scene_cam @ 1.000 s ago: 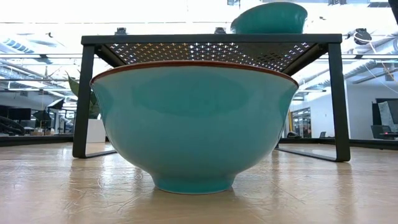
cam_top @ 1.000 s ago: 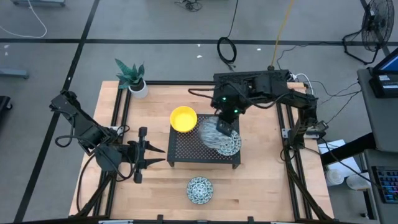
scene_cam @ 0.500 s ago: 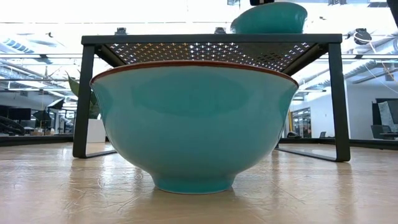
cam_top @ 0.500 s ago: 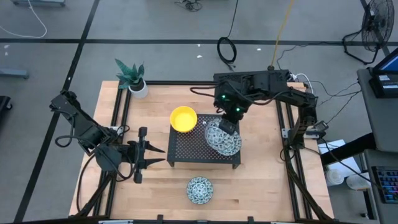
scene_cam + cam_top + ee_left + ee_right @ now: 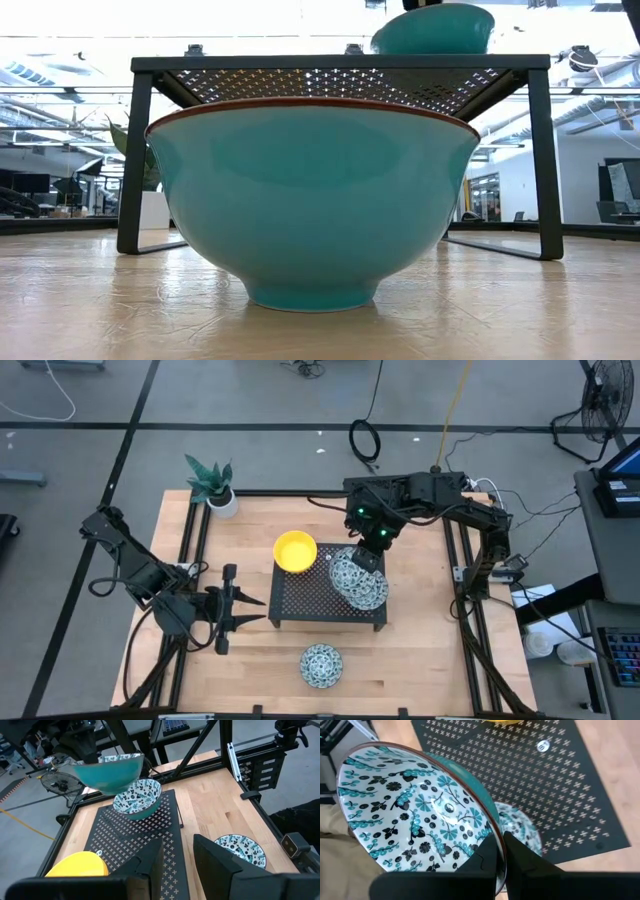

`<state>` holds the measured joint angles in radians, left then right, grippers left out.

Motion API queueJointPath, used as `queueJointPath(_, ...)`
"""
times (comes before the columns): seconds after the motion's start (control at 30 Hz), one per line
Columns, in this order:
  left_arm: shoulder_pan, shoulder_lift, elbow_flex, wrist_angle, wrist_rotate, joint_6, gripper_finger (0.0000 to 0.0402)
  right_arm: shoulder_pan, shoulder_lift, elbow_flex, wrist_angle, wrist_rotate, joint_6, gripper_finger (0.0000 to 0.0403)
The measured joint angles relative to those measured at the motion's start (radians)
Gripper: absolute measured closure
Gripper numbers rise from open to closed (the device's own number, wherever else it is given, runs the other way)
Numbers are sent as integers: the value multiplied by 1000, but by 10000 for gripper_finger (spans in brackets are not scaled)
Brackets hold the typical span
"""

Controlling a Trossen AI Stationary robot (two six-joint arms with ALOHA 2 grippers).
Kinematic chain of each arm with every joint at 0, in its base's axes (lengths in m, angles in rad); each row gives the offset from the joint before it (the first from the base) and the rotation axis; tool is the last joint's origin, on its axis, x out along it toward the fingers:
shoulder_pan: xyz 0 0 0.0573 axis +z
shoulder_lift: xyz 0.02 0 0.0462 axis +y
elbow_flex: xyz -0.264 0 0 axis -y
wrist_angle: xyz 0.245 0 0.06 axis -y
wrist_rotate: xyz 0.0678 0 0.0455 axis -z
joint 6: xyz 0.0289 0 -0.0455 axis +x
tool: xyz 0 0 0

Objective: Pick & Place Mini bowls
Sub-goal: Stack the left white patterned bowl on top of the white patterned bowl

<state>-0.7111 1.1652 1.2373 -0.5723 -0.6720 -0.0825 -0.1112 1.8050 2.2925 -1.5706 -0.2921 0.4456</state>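
My right gripper (image 5: 501, 847) is shut on a blue-green patterned mini bowl (image 5: 350, 569) and holds it over the black perforated stand (image 5: 300, 596). The bowl hangs just above a second patterned bowl (image 5: 368, 592) that rests by its base on the stand. A yellow bowl (image 5: 295, 550) sits on the stand's far left corner. A third patterned bowl (image 5: 321, 665) stands on the table in front of the stand and fills the low view (image 5: 310, 200). My left gripper (image 5: 240, 610) is open and waits at the stand's left side. My right gripper grips the held bowl by its rim (image 5: 492, 827), at the bowl's far side. One finger (image 5: 487, 857) is inside the bowl and the other (image 5: 525, 862) is outside. It comes slanting down from the far side. The bowl is lifted clear, roughly upright (image 5: 107, 770).
A white pot with a green plant (image 5: 222, 500) stands at the table's far left corner. Black rails (image 5: 190, 560) run along the table's left and right sides. Bare wood (image 5: 420, 660) lies in front of the stand to the right.
The right gripper has carried its patterned bowl a short way over the stand, fast and blurred a second ago, then slowing. The bowl now hangs steady, partly over the far left side of the patterned bowl resting on the stand.
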Motion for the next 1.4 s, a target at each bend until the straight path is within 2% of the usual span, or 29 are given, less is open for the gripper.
queueJointPath(0.23, 0, 0, 0, 0, 0, 0, 289, 1, -4, -20, -2, 19, -44, 403)
queueJointPath(0.4, 0, 0, 0, 0, 0, 0, 289, 3, -95, -30, -2, 91, -69, 403)
queueJointPath(0.6, 0, 0, 0, 0, 0, 0, 289, 4, -224, -54, 2, 212, -1, 403)
queueJointPath(0.8, 0, 0, 0, 0, 0, 0, 289, 4, -378, -226, -3, 372, 75, 403)
queueJointPath(0.9, 0, 0, 0, 0, 0, 0, 289, 1, -416, -332, -4, 332, 125, 403)
queueJointPath(1.1, 0, 0, 0, 0, 0, 0, 289, 3, -411, -472, 23, 106, 146, 403)
queueJointPath(1.17, 0, 0, 0, 0, 0, 0, 289, 8, -391, -497, 51, 56, 146, 403)
queueJointPath(1.4, 0, 0, 0, 0, 0, 0, 289, 8, -304, -506, 99, -19, 102, 403)
